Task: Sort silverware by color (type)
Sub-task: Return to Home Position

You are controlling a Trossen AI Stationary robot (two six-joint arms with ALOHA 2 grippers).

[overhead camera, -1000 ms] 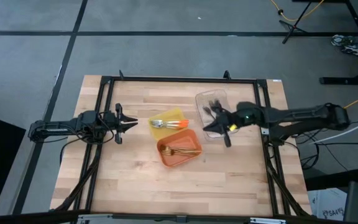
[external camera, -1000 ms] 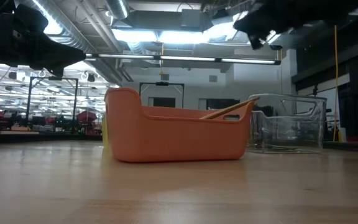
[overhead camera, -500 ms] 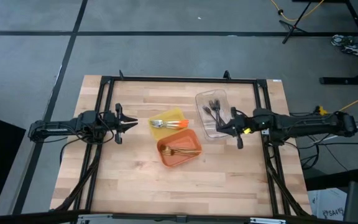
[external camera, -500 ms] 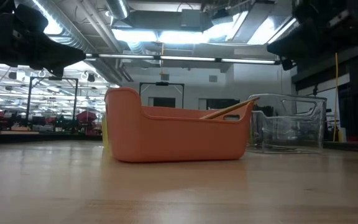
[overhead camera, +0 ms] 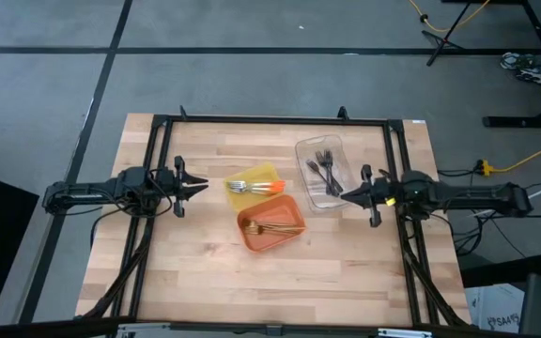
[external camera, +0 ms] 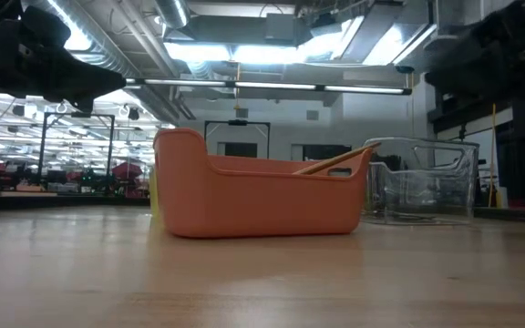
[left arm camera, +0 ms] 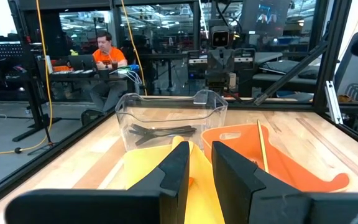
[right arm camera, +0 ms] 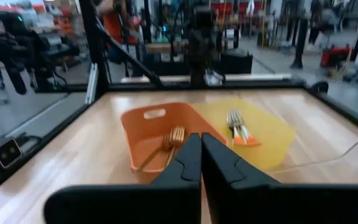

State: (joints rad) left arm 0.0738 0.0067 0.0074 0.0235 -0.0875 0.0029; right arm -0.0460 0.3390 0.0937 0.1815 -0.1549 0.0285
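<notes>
High view shows wooden table point(overhead camera: 205, 282) on grey floor point(overhead camera: 252, 84); left jaws slightly apart, right jaws together.

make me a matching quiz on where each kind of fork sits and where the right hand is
Things:
1. black forks
2. gold forks
3. orange-handled forks
4. right hand

Places:
a. in the orange tray
b. in the clear tray
c. next to the clear tray, shut and empty
d. in the yellow tray

Pairs: 1-b, 2-a, 3-d, 4-c
</notes>
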